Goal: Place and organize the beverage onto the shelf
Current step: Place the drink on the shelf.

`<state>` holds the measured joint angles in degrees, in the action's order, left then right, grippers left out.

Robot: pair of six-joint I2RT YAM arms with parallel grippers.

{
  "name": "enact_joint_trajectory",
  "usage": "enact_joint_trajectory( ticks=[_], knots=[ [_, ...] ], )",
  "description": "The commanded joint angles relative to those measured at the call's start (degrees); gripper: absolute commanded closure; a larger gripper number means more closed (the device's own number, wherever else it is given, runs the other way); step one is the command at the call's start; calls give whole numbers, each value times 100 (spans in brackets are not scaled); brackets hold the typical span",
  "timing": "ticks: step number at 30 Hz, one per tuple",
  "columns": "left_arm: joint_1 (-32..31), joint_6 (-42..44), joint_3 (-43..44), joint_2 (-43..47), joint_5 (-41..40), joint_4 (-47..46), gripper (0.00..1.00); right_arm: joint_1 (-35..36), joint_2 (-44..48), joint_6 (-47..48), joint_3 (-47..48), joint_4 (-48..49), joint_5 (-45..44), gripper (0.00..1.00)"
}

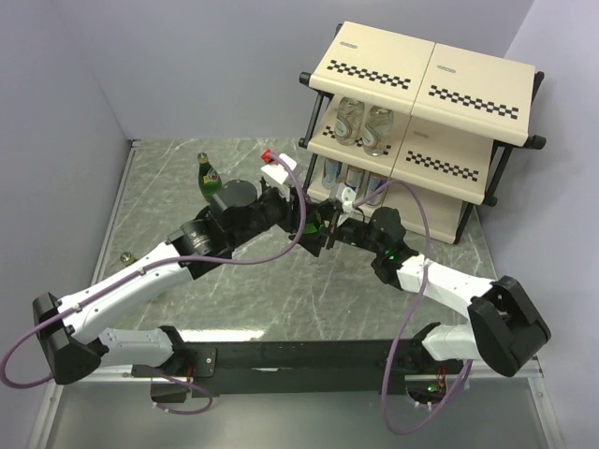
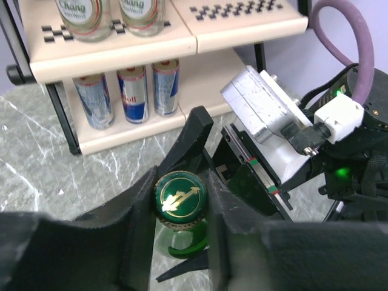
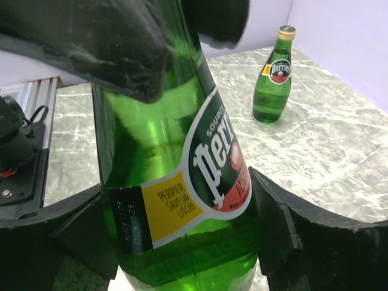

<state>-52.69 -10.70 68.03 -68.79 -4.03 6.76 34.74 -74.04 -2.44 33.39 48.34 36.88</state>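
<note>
Left gripper clamped on cap of green bottle, lower centre of left wrist view; only in right wrist view, right gripper straddling its body, squeezing or not, cannot tell; second green bottle upright, upper right; back in left wrist view, cans on shelf, upper left

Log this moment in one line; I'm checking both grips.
left gripper: shut on cap of green glass bottle | right gripper: straddles its body, contact unclear

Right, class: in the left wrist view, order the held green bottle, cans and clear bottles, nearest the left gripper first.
1. Green bottle, clamped in the left gripper.
2. Cans, ahead on the shelf's lower board.
3. Clear bottles, on the board above.
</note>
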Motion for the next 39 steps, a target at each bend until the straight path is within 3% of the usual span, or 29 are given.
enact_joint_trajectory(
  ticks=[1, 3, 8, 9, 12, 20, 28, 39],
  knots=[
    [-5, -196, 114, 498, -63, -1292, 45, 15, 399, 191, 353, -386, 3, 100],
    [-5, -196, 114, 525, -80, -1266, 28, 24, 548, 191, 388, -518, 12, 100],
    [-5, -187, 79, 578, -28, -1248, 13, -2, 698, 77, 484, -711, -23, 100],
    [-5, -170, 79, 595, -1, -1274, 6, -2, 707, -19, 511, -807, -58, 100],
    [-5, -126, 88, 692, 25, -1300, 1, -46, 768, -143, 555, -835, -41, 100],
    [-5, 261, 176, 1342, -413, -1090, 0, -345, 1198, -608, 773, -983, 29, 100],
    [4, 525, -492, 2334, -1502, -782, 0, -1135, 1576, -653, 1941, -2626, 38, 100],
    [4, 534, -1959, 3012, -2057, -184, 1, -1690, 1656, -565, 4359, -5333, -734, 100]
  ],
)
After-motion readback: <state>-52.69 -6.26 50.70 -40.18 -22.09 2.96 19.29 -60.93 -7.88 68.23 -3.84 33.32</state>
